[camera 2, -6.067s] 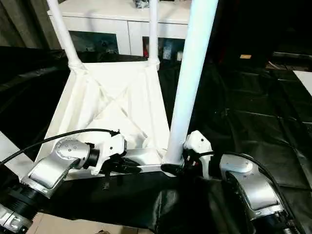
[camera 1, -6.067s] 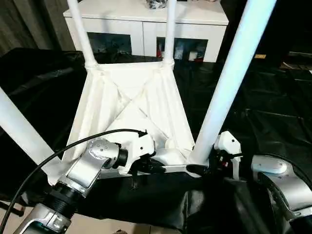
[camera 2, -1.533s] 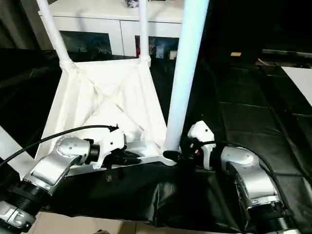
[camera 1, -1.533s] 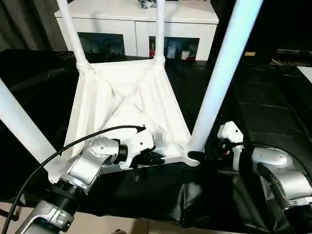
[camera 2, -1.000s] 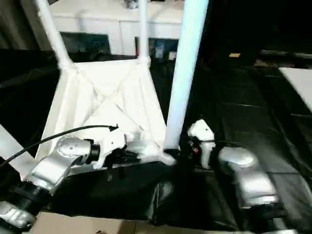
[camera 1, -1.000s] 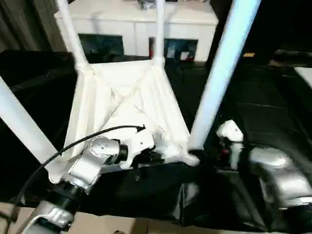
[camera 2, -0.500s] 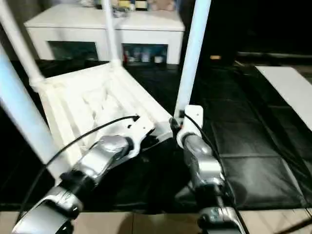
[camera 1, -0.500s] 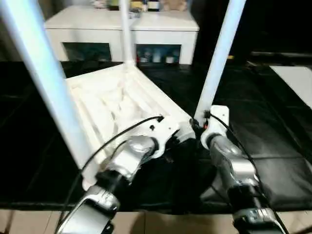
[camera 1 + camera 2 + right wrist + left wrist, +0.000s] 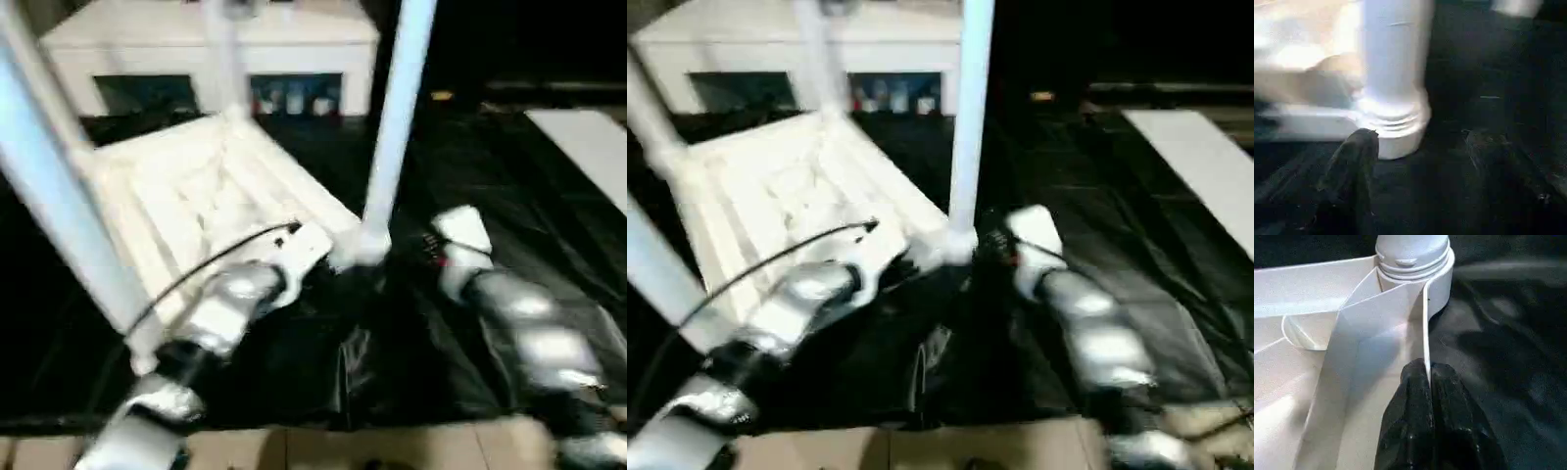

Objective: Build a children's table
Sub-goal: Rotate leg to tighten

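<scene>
Left hand (image 9: 1428, 382) pinched shut, right hand (image 9: 1422, 147) with black fingers (image 9: 1354, 161) spread apart.

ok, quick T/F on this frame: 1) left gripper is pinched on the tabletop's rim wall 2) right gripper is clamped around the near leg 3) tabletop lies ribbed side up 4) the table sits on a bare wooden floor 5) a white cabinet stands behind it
1) True: the left gripper is shut on the thin rim wall of the tabletop, beside a corner socket.
2) False: the right gripper is open, its fingers apart near the base of the near leg, not clamped on it.
3) True: the ribbed underside faces up.
4) False: it rests on black sheeting.
5) True: the white cabinet stands behind.
</scene>
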